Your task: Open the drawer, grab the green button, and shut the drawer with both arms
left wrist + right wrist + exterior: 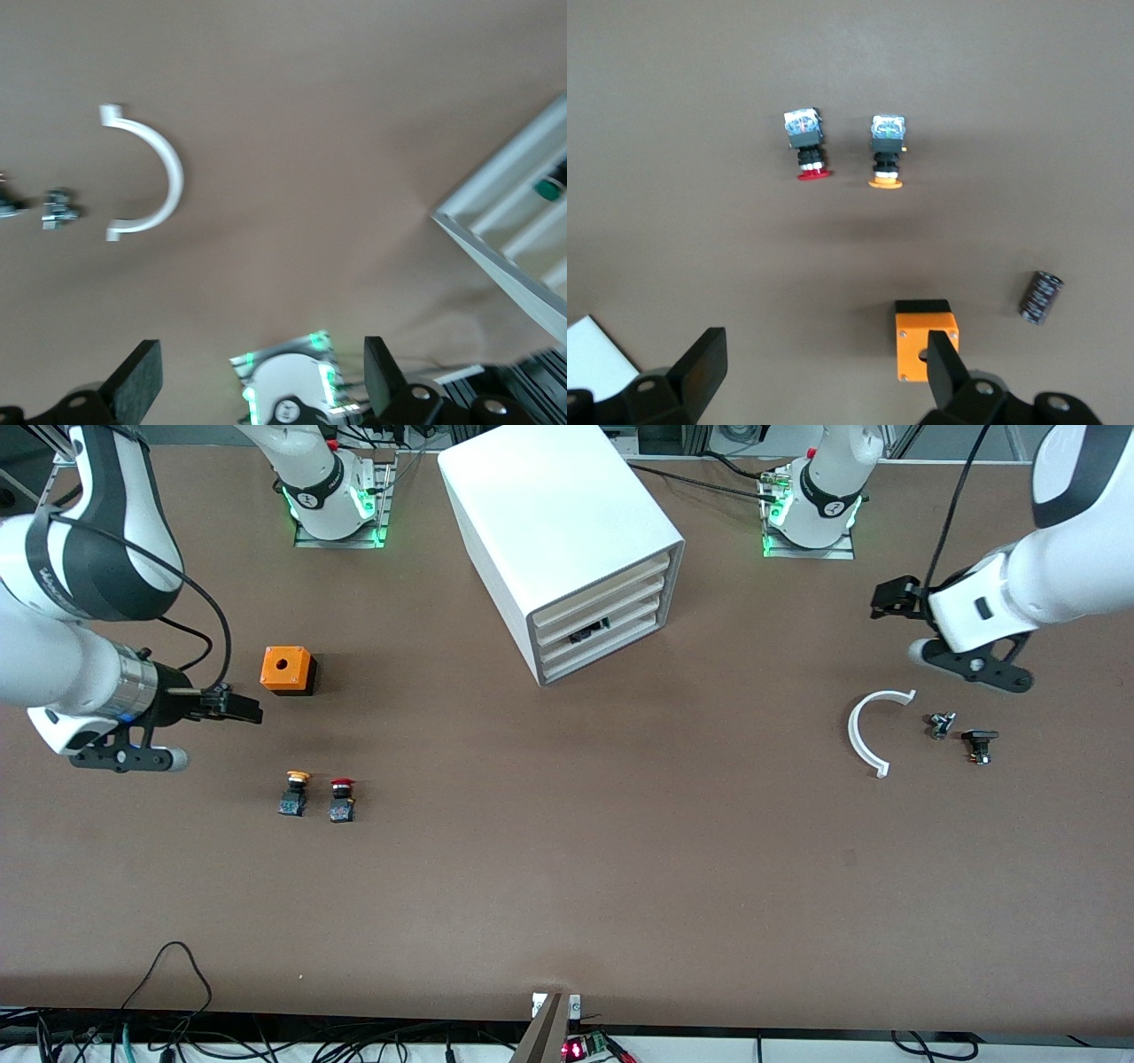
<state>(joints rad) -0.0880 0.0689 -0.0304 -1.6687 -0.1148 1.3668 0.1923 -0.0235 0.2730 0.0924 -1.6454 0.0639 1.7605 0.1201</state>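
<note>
So both my arms are just hanging out over the bench at opposite ends. My left gripper is up in the air near the left arm's end, with its fingers spread wide and nothing between them. Under that area sit a white curved half-ring, a small metal part just beside it and a little black part next to that.

My right gripper hovers at the right arm's end, fingers also wide apart, empty. It's close to the orange box with a hole in its top. Nearer to the front camera than that box are the orange-capped button and the red-capped button, lying side by side, not touching. The right wrist view also catches a small dark cylinder lying near the orange box.

The white cabinet stands in the middle between the two bases, all four drawers pushed in. The drawer third from the top shows something dark in its slot, and in the left wrist view I can make out the green cap of the button peeking through there.
</note>
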